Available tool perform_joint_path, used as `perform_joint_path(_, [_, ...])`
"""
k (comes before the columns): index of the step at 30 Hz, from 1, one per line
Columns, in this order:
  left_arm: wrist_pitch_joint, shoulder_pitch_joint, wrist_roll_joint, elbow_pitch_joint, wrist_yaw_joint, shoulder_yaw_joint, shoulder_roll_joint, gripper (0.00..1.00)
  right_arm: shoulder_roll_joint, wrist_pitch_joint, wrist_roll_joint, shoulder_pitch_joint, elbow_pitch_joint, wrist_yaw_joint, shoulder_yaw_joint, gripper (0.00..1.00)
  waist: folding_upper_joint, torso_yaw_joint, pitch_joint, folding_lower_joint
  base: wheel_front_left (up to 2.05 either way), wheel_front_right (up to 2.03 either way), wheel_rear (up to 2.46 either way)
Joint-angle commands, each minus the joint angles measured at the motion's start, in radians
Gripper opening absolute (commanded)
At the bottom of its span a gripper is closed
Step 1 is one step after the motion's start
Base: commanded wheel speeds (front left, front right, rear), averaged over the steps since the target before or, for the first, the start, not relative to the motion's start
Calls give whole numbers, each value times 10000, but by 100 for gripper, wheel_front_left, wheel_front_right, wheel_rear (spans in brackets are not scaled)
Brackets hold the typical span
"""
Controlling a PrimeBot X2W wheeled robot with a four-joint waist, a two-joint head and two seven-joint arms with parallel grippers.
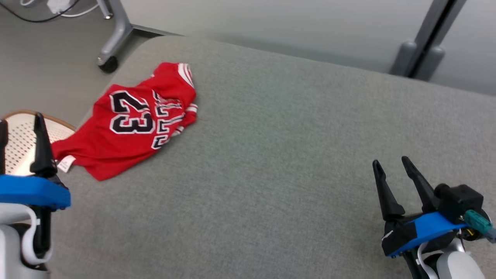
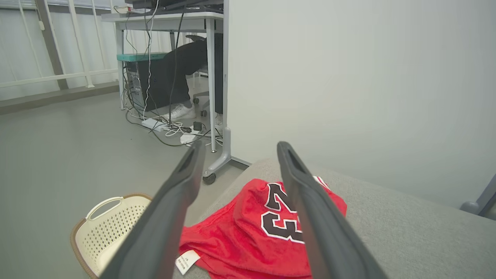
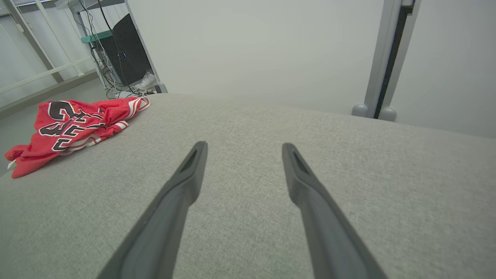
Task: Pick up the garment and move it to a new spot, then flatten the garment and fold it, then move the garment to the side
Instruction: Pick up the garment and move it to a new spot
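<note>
The garment [image 1: 131, 124] is a red jersey with a black and white 23, lying crumpled near the far left corner of the grey padded table [image 1: 290, 155]. One corner with a white label hangs over the table's left edge. My left gripper [image 1: 19, 120] stands open at the lower left, just left of the jersey and apart from it. In the left wrist view the garment [image 2: 248, 232] lies ahead between and below the open fingers. My right gripper [image 1: 391, 161] is open at the lower right, far from the jersey, above bare cloth. The right wrist view has the garment [image 3: 69, 128] at far left.
A cream perforated basket [image 2: 112, 228] stands on the floor beside the table's left edge, under my left gripper. A wheeled desk leg [image 1: 112, 42] stands behind the table corner, with cables on the floor. A person's legs and white shoes [image 2: 182, 108] are under a desk. A grey post [image 1: 426, 42] rises at back right.
</note>
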Motion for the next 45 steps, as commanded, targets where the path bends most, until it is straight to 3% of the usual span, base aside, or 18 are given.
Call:
perform_joint_path(1, [353, -396, -130, 209, -11, 123, 263, 100, -45, -59, -75, -223, -129, 5, 91, 100, 0, -216, 228, -1, 0, 0, 0])
perform_joint_path(6, [1405, -1464, -462, 1341, 66, 581, 1135, 100, -43, -381, -76, -759, -415, 5, 575, 100, 0, -1118, 1135, -1, 0, 0, 0])
perform_joint_path(15, [2532, -1714, -1284, 2821, 542, 1923, 2311, 100, -438, -700, -41, -1703, -1148, 7, 1293, 100, 0, -3099, 3282, -1, 0, 0, 0])
perform_joint_path(22, [4034, -1799, -2223, 3612, 1015, 2580, 2372, 100, -491, -882, 22, -1911, -1368, 5, 1132, 100, 0, -3920, 4159, -1, 0, 0, 0])
perform_joint_path(23, [4190, -1809, -2242, 3703, 1123, 2589, 2344, 9, -459, -916, 29, -1892, -1343, 5, 1085, 100, 0, -3961, 4162, -1, 0, 0, 0])
perform_joint_path(24, [4270, -1817, -2213, 3742, 1207, 2573, 2356, 0, -422, -963, 48, -1876, -1300, 5, 1061, 100, 0, -3997, 4126, -1, 0, 0, 0])
perform_joint_path(28, [3805, -1848, -1882, 3314, 1209, 2448, 2662, 0, -300, -1121, 98, -1790, -1065, 5, 1022, 100, 0, -4029, 3745, -1, 0, 0, 0])
perform_joint_path(35, [3195, -2463, -1344, 2222, 733, 1881, 3210, 0, -132, -1309, 282, -1610, -566, 5, 1111, 100, 0, -3966, 2512, -1, 0, 0, 0])
perform_joint_path(38, [3257, -3188, -1002, 1172, 389, 1151, 3479, 0, -42, -1404, 450, -1420, -251, 5, 1155, 100, 0, -3956, 1596, -1, 0, 0, 0])
perform_joint_path(45, [3816, -4733, -666, -78, -21, -685, 2856, 0, 117, -1505, 600, -1012, 187, 5, 1113, 100, 0, -3989, 257, -1, 0, 0, 0])
